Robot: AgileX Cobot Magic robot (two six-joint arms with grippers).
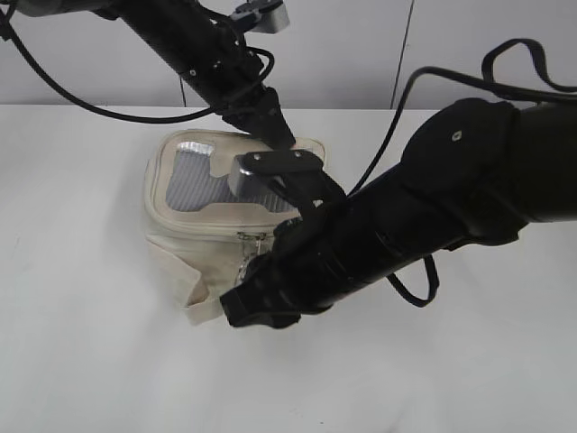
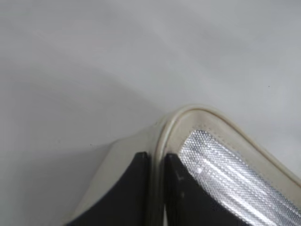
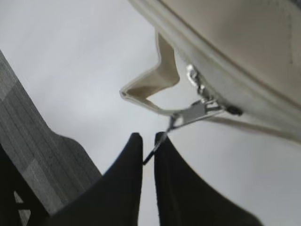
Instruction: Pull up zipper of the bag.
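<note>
Zipper pull between right end effector fingertips

Even, soft light fills all views, the bag throws a faint shadow on the table, its mesh panel glares, and both wrist views are blurred close up

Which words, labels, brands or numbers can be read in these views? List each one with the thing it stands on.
None can be read in any of the three views.
The bag: plain cream fabric, no print or label showing.
The zipper: bare metal, no marking visible.
The left gripper and right gripper: black fingers, no lettering visible.
</note>
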